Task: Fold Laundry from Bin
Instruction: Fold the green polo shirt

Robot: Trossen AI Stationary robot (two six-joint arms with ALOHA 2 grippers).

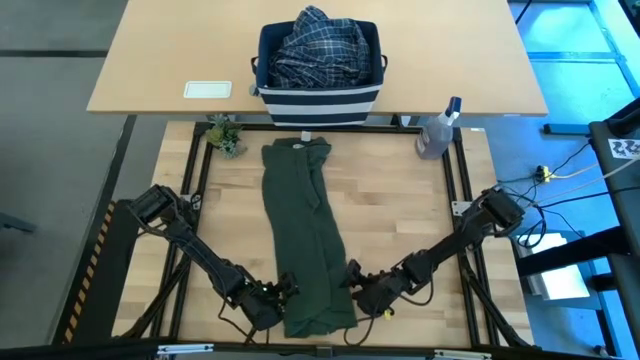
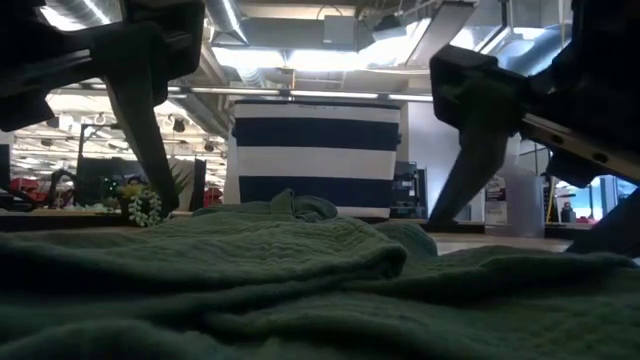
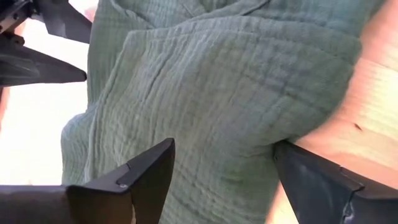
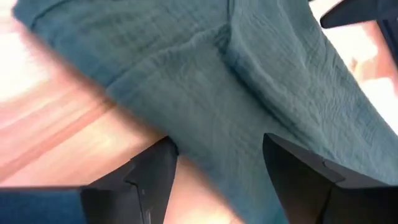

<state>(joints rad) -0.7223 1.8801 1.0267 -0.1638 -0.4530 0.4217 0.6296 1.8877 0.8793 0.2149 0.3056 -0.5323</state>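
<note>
A dark olive-green garment (image 1: 305, 240) lies as a long strip on the wooden table, running from the bin to the near edge. The striped bin (image 1: 320, 100) stands on the far desk with a plaid shirt (image 1: 318, 45) heaped in it. My left gripper (image 1: 283, 293) is open at the strip's near left edge, and the cloth (image 3: 224, 112) fills the gap between its fingers. My right gripper (image 1: 352, 285) is open at the near right edge, and the cloth's edge (image 4: 205, 112) runs between its fingers. My left gripper stands astride the garment's near left edge, slanting down from the table's left. One finger (image 3: 311, 180) meets the cloth's edge (image 3: 283, 140); whether it touches, I cannot tell. My right gripper slants down from the right over the near right edge (image 4: 186, 143); whether it touches, I cannot tell.
A clear spray bottle (image 1: 437, 135) stands at the table's far right corner and a small plant (image 1: 226, 135) at the far left. A white card (image 1: 207, 90) lies on the desk left of the bin. Bare wood flanks the garment on both sides.
</note>
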